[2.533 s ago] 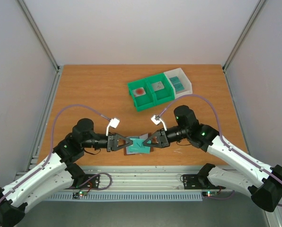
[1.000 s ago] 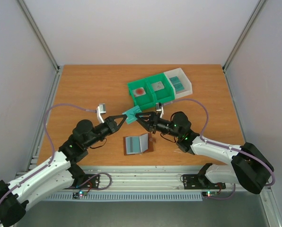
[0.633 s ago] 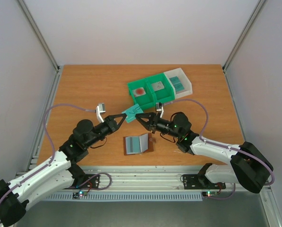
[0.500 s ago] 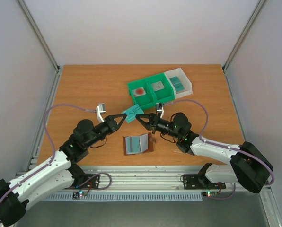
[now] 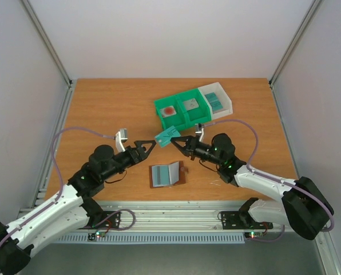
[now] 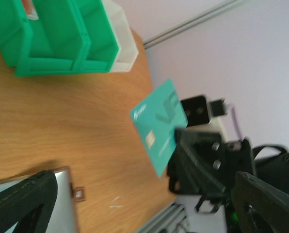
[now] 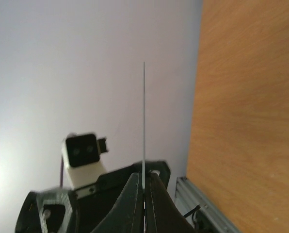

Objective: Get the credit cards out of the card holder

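Right jaws are clamped on one end of a teal card [image 5: 166, 136], up in the air; left jaws hang wide apart just beside it. Meanwhile the holder [image 5: 167, 173] lies open on the tabletop [image 5: 102, 109]. Card looks light, stiff, slick, so I'd pinch the flat faces near an edge.
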You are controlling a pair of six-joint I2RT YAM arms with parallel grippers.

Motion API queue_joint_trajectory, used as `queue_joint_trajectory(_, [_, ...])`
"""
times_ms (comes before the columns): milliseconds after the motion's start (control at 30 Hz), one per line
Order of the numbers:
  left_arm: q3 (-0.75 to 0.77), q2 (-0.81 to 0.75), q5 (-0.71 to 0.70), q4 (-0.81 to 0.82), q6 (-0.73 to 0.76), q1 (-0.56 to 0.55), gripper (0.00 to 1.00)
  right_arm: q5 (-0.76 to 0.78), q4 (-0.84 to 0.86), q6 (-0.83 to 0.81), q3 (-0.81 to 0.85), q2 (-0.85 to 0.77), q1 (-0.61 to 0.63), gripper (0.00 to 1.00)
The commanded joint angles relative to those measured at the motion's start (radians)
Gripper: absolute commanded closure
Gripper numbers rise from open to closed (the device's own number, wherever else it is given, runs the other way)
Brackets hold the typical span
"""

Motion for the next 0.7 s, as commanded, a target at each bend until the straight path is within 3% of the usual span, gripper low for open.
queue_joint_trajectory(0, [0.076,-0.005,0.000,-0.157,0.083,-0.002,0.01,-0.068,-0.149,-0.106,0.053,-0.033,-0.104,0.99])
queue_joint_trajectory(367, [0.186,0.086,-0.026,-0.402,0.251,-0.002,0.01,-0.107,-0.745,-0.527,0.348,0.050,-0.379,0.99])
queue_joint_trajectory(667, [0.253,0.192,0.006,-0.495,0.371,0.001,0.01,-0.122,-0.818,-0.622,0.518,0.255,-0.620,0.99])
